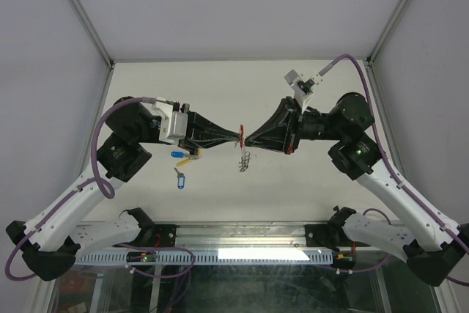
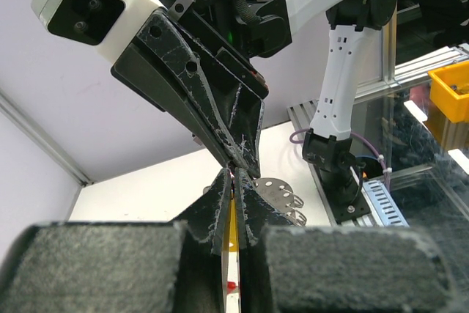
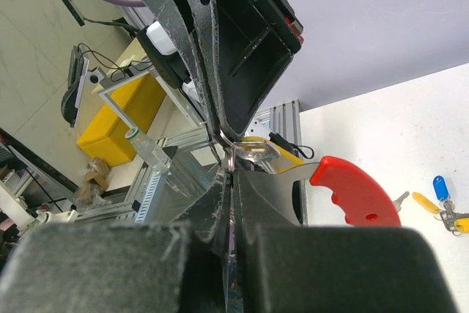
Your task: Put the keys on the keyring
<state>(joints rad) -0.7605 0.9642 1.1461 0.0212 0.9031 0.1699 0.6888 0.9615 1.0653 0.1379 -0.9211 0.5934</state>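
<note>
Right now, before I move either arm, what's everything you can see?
keyring: one, red crescent with silver chain, held above mid-table between both gripper tips
keys: four, two blue-tagged, two yellow-tagged, on the table under the left arm
table: one, off-white, beneath everything
bin: one, yellow, off the table, beyond its metal frame
left gripper: one, black, shut on a yellow-tagged key
right gripper: one, black, shut on the keyring, tip to tip with the left
</note>
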